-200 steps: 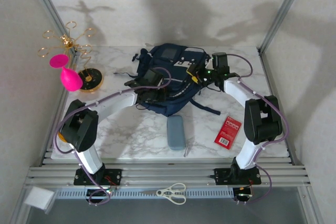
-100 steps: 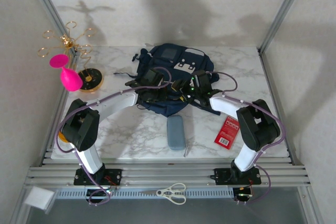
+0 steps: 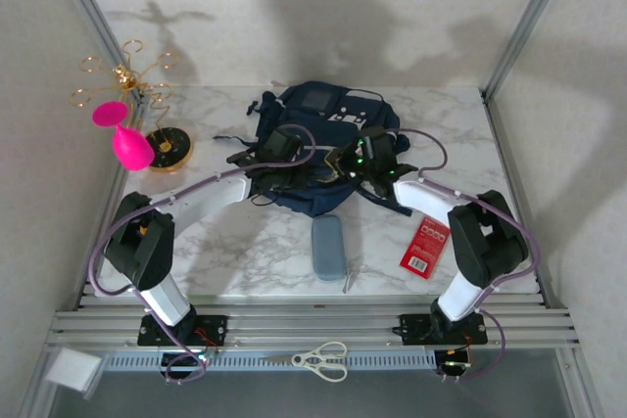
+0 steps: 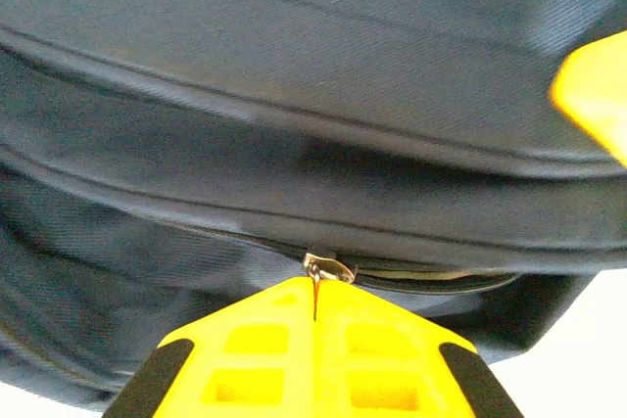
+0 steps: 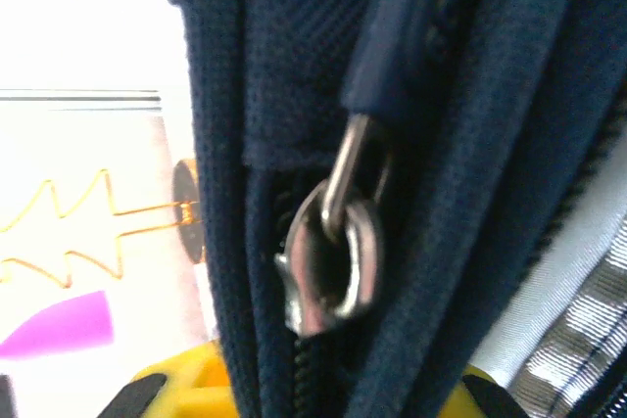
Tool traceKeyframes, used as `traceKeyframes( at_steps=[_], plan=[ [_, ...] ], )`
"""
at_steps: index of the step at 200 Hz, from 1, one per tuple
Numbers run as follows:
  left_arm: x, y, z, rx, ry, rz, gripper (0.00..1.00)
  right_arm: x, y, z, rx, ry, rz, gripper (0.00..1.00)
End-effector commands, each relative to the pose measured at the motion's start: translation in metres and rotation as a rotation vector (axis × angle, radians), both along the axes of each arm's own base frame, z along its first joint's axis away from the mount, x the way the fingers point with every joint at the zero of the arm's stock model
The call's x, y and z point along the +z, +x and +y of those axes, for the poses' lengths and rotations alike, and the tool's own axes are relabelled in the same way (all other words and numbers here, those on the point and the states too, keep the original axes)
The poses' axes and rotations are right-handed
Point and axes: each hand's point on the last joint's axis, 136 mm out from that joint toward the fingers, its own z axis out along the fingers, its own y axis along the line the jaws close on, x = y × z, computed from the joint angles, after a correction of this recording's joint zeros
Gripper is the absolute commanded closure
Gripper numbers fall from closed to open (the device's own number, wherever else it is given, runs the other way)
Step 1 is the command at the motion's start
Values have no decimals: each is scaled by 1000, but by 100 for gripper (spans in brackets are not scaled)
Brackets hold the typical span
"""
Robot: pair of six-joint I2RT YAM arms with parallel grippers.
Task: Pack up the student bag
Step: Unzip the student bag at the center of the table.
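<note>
A white, grey-veined marble bench (image 3: 245, 252) sits in a booth of pale walls. Slanting metal posts (image 3: 524, 22) stand at the rear corners, and aluminium rails (image 3: 313, 325) run along the front edge, where both arm bases are bolted. The bag (image 3: 318, 105) lies at the back middle of the bench, close to the rear wall, with straps trailing toward the front. At the left edge, near the wall, a gold wire stand (image 3: 162, 144) carries a pink piece (image 3: 127, 144). In front of the bag lie a grey-blue case (image 3: 329, 248) and, to its right and apart from it, a red packet (image 3: 425, 245). A thin grey stick (image 3: 348, 283) rests just beside the case's front end. Scissors (image 3: 323, 360) lie below the rails, off the bench. Bare marble opens at the front left between the left arm (image 3: 196, 193) and the case, and along the right edge behind the right arm (image 3: 441, 198). Both arms reach inward and meet over the bag's front side. The left fingers (image 4: 255, 349) are pressed together, and a metal zip pull (image 4: 328, 266) seems nipped at their tips, on the bag's dark zip line. The right fingers (image 5: 191, 389) flank a fold of bag fabric beside a second slider (image 5: 328, 271); I cannot tell whether they clamp it or stand apart.
</note>
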Motion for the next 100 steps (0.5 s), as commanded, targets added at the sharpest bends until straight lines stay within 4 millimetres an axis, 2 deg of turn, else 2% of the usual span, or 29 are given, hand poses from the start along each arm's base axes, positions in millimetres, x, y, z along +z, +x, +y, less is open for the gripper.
traceKeyframes(
  at_steps=[1, 22, 46, 73, 89, 100],
  plan=[
    [-1, -6, 25, 35, 107, -1, 100, 53, 16, -35, 64, 33, -138, 100],
    [-2, 1, 38, 71, 140, -15, 100, 77, 29, -66, 128, 0, -183, 100],
    [4, 21, 48, 115, 113, -50, 100, 97, 35, -94, 197, 55, -222, 100],
    [1, 48, 46, 122, 62, -67, 100, 105, 41, -108, 261, 77, -249, 100],
    [-4, 65, 53, 133, 111, -92, 100, 110, 45, -114, 278, 80, -259, 100],
    [-7, 79, 66, 173, 165, -112, 100, 113, 46, -119, 293, 74, -263, 100]
  ],
)
